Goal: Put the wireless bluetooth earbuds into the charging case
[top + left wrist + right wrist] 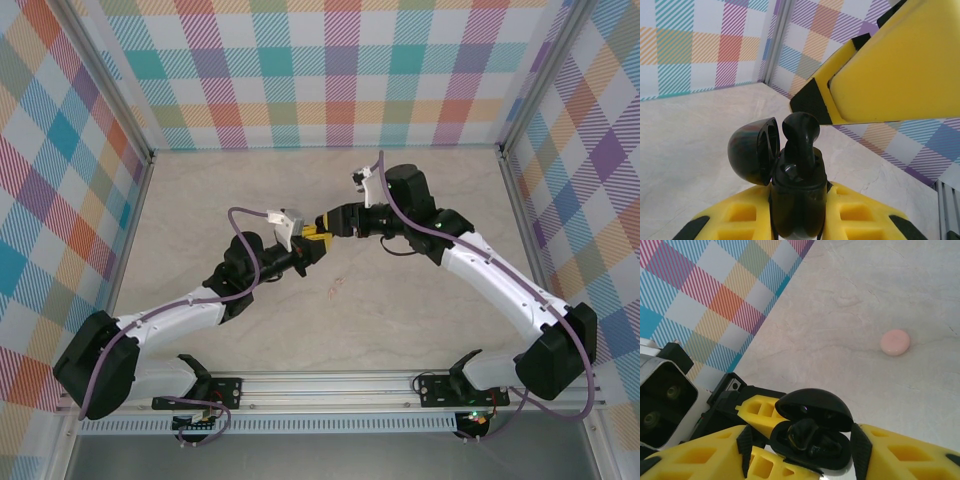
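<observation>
Nearest, the two arms rose from their bases at the bench's near edge and leaned in to meet over the middle of the bench (840,300).

One small round salmon-pink puck (895,342) lay flat on the bench by itself, well apart from both sets of fingers.

Above the bench's middle, the left gripper (800,215) reached in from the left. Its two yellow fingers (740,217) were clenched on the lower body of one glossy black charging case (810,407), held clear of the bench. The case was a clamshell with its domed lid swung open to one side. One black earbud (801,132) stood upright in the case with its rounded head poking above the rim. The right wrist view showed dark glossy shapes in the case's wells, but it was not clear whether they were one earbud or two.

The right gripper (802,450) came in from the right, its two yellow fingers (910,455) parted on either side of the case. They gripped nothing, and I could not tell whether their black pads brushed the case.

Farthest, a plaid wall (715,295) closed off the bench.
</observation>
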